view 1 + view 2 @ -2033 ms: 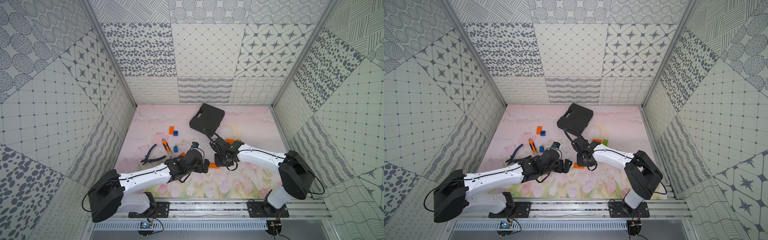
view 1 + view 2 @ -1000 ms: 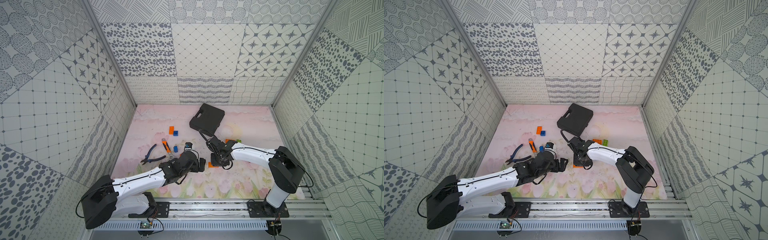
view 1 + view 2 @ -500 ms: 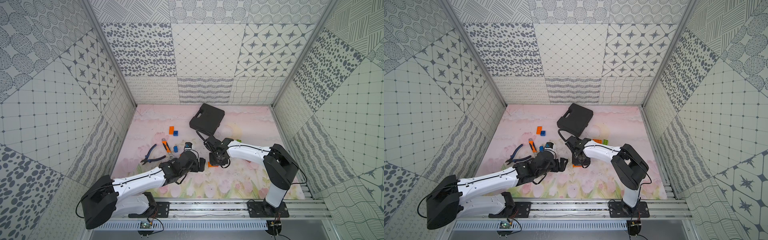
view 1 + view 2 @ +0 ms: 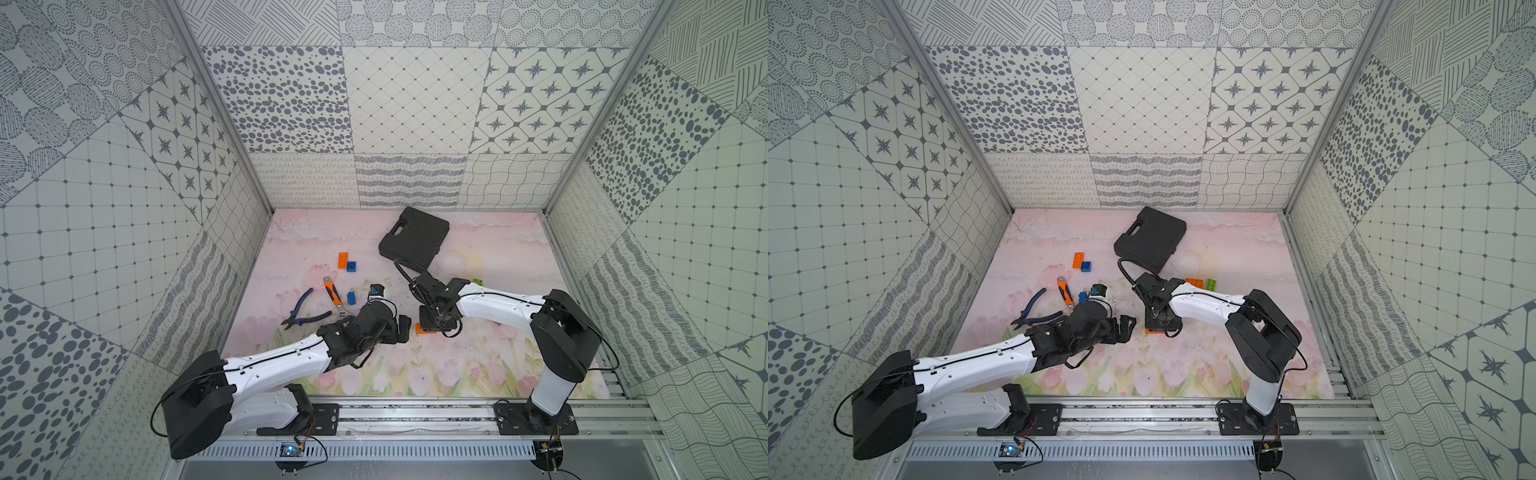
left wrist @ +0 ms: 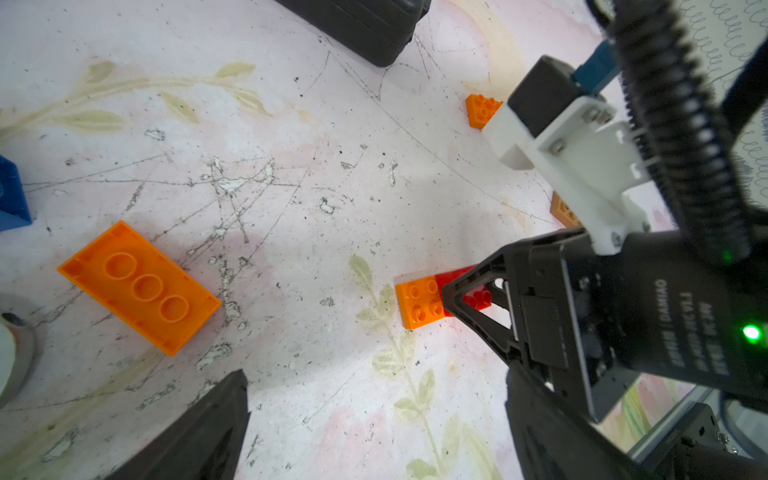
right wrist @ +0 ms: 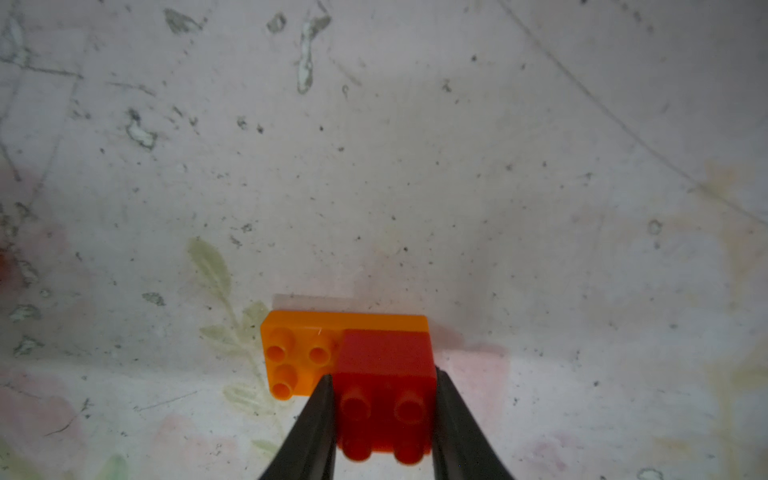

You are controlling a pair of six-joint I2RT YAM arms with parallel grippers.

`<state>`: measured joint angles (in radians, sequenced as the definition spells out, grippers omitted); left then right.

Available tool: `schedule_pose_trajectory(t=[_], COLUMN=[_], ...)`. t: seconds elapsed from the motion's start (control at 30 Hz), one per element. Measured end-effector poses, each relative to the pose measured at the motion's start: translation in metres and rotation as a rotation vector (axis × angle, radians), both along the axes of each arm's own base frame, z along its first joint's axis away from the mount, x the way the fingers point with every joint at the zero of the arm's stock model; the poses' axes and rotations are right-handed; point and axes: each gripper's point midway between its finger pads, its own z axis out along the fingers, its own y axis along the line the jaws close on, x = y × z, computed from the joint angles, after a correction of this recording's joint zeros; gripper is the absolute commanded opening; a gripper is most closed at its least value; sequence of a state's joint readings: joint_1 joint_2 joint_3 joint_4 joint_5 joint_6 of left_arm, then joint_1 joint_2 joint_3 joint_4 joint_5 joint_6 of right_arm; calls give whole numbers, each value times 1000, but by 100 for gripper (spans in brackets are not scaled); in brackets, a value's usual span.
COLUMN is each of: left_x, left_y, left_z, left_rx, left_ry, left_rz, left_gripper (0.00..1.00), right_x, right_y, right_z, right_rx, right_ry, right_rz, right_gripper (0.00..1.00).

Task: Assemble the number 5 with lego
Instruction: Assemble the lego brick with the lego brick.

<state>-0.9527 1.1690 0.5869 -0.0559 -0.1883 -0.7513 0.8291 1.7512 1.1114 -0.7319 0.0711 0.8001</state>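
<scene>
A short red lego brick sits on one end of a long orange lego brick that lies flat on the mat. My right gripper is shut on the red brick, one finger on each side. In both top views this gripper points down at the orange brick. My left gripper is open and empty, just left of that stack, as both top views show.
Loose lego: an upturned orange brick, an orange and blue pair, a blue one, and orange and green ones. Black case at the back. Pliers and an orange-handled tool lie left.
The right arm's elbow has swung in towards the left while its gripper stays shut on the red brick at the orange one. The left gripper drew back slightly, then held still.
</scene>
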Motion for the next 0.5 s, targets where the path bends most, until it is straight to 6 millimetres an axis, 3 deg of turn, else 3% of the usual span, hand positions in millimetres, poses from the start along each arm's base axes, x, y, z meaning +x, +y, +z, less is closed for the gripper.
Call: schedule_pose_trajectory(t=[0.2,0.5], left_x=[2,4], left_y=[-9,-21], left_z=[-1,-1], left_rx=[-2,-3], left_ry=[14,29], left_rz=[-19,-43], left_gripper=[99,100], right_x=[5,3], right_y=[-15,-15], right_z=[1,-2], right_rx=[14,2], right_ry=[-17,15], right_rz=[-32,-9], right_gripper=[37,46])
